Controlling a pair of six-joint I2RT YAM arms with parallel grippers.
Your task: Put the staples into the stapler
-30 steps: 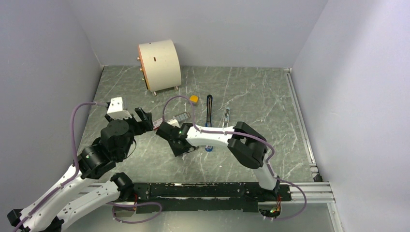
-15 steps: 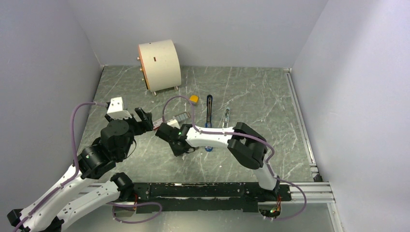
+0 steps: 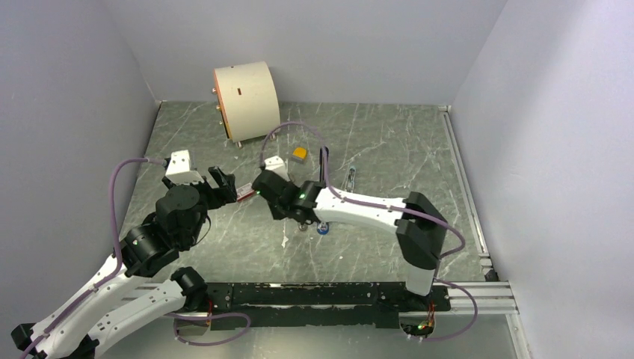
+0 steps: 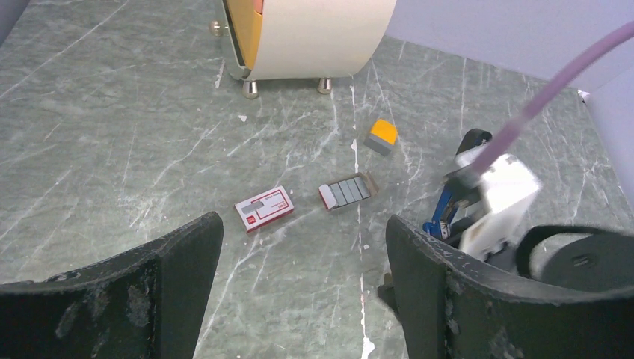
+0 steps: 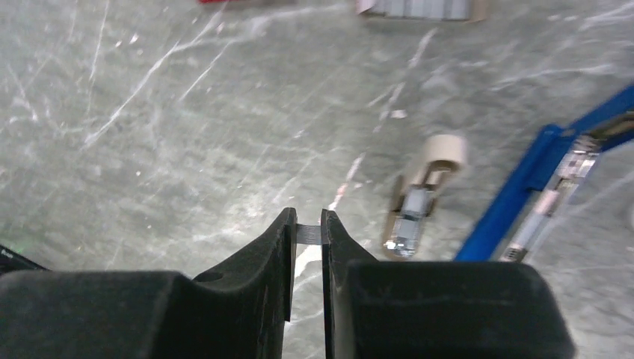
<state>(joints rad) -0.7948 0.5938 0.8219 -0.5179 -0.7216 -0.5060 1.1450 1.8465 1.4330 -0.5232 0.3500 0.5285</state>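
Observation:
A short grey staples strip [image 5: 308, 234] is pinched between the tips of my right gripper [image 5: 307, 224], held above the marble floor. The blue stapler [image 5: 532, 187] lies open just to the right of it, its metal channel showing. In the top view the stapler [image 3: 323, 161] runs lengthwise, and my right gripper [image 3: 300, 222] hangs beside its near end. In the left wrist view the stapler [image 4: 439, 217] is partly behind the right arm. My left gripper [image 4: 303, 232] is open and holds nothing, hovering left of the right arm [image 3: 224, 185].
A red-and-white box [image 4: 263, 209] and an open tray of staple strips [image 4: 346, 191] lie ahead of the left gripper. An orange-topped block [image 3: 299, 153] and a cream drum-shaped holder [image 3: 247, 101] stand further back. A small metal tool with a beige end [image 5: 419, 198] lies by the stapler, a thin metal piece [image 3: 351, 179] to its right.
My right gripper has closed on the staples strip and risen, swinging back. The left arm has stayed put.

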